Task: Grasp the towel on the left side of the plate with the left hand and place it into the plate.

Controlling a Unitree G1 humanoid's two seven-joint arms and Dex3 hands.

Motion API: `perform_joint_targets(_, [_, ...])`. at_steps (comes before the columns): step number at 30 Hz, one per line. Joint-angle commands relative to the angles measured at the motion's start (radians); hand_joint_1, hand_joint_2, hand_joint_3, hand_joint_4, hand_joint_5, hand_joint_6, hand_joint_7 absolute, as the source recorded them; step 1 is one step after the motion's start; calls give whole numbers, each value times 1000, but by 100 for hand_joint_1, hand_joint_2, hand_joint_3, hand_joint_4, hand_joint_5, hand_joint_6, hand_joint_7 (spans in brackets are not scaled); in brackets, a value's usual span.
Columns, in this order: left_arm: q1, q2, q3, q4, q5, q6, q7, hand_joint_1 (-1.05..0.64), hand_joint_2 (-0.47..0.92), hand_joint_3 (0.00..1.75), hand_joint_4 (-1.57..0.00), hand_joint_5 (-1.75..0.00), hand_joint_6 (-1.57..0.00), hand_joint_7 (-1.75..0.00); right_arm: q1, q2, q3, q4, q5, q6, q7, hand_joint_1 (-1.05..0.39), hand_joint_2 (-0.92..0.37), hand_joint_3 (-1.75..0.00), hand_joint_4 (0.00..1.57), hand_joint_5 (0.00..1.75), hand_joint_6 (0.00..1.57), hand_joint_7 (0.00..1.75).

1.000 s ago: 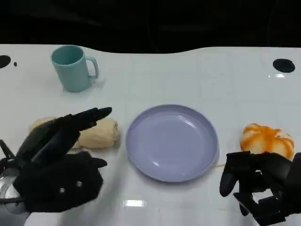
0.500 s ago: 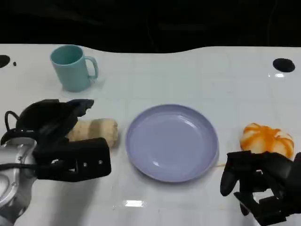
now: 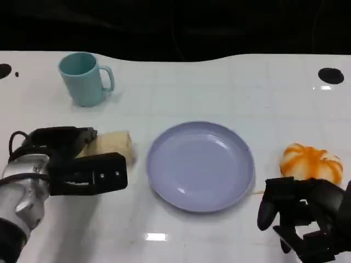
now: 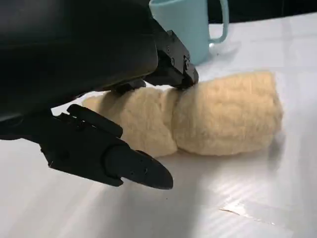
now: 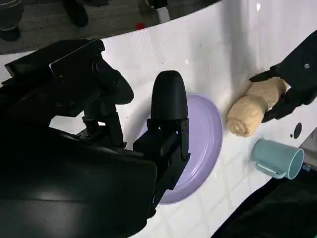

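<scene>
Now, left hand (image 3: 66, 164) open around rolled towel (image 3: 112, 145), not gripped, left of plate (image 3: 200, 164)

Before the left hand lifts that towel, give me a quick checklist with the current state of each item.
1. Left hand at the towel: ok, fingers touch its top, thumb beside it.
2. Grip closed firmly: not yet.
3. Plate has nothing in it: ok.
4. Table between towel and plate is bare: ok.
5. Mug stands apart from the towel: ok.
6. Right hand off the plate: ok, beside the orange object.
</scene>
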Motion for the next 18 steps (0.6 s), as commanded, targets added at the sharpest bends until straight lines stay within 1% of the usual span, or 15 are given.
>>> perform_joint_targets(1, [-11,-24,-3,92,-22,-23,75,-33,92,7,-65,-40,-56,-3,6,-17,-6,-25,1,9,0,7,-61,-104,68,170,67,142])
perform_joint_targets(2, [-13,-28,-2,115,-29,-45,105,-26,92,14,-68,-91,-78,-7,6,-16,-4,-24,-1,5,-1,7,-61,-105,68,170,67,143])
perform_joint_targets(3, [-17,-30,-1,136,-35,-64,130,-23,92,18,-70,-111,-89,-9,5,-15,-2,-22,-3,1,-1,8,-61,-105,69,171,68,143])
perform_joint_targets(4, [-21,-29,-2,159,-38,-91,157,-22,92,20,-73,-122,-97,-10,4,-13,1,-18,-6,0,-3,8,-61,-105,69,171,68,143])
perform_joint_targets(5, [-25,-27,-4,176,-39,-115,185,-20,91,19,-79,-137,-112,-17,2,-11,3,-17,-7,4,-5,7,-61,-106,68,171,68,143])
perform_joint_targets(6, [-29,-25,-6,192,-40,-133,206,-19,91,18,-80,-147,-117,-22,1,-9,5,-17,-8,9,-7,7,-61,-106,68,171,68,143])
perform_joint_targets(7, [-33,-24,-8,204,-41,-146,221,-19,92,18,-81,-152,-119,-26,0,-8,6,-17,-9,11,-9,7,-61,-106,68,171,68,143])
perform_joint_targets(9, [-39,-21,-8,227,-44,-175,261,-18,92,17,-81,-157,-119,-33,-2,-4,8,-15,-8,12,-12,7,-61,-106,68,170,68,143])
perform_joint_targets(11, [-44,-12,-3,248,-43,-216,334,-20,92,27,-79,-171,-72,-139,-5,1,11,-11,-8,13,-16,7,-60,-106,68,170,68,143])
perform_joint_targets(12, [-46,-11,0,254,-44,-229,366,-21,92,27,-79,-173,-63,-156,-6,2,12,-9,-9,11,-18,7,-60,-106,68,170,68,143])
perform_joint_targets(13, [-44,-11,5,254,-43,-246,414,-22,91,26,-80,-174,-59,-165,-7,3,12,-7,-8,11,-18,7,-60,-106,68,170,68,143])
perform_joint_targets(14, [-40,-13,13,249,-47,-264,471,-20,91,25,-81,-174,-59,-171,-9,5,11,-5,-6,11,-17,7,-60,-106,68,169,68,143])
perform_joint_targets(16, [-31,-20,30,235,-60,-300,551,-19,90,31,-82,-175,-60,-174,-13,5,11,-5,-7,18,-19,7,-61,-106,68,169,67,142])
perform_joint_targets(17, [-30,-24,32,223,-58,-308,586,-21,87,48,-82,-175,-60,-174,-15,5,11,-2,-9,17,-21,6,-61,-105,68,169,68,142])
perform_joint_targets(18, [-32,-30,34,207,-57,-308,602,-19,81,59,-82,-175,-61,-174,-18,5,12,1,-13,15,-23,7,-61,-105,68,169,68,142])
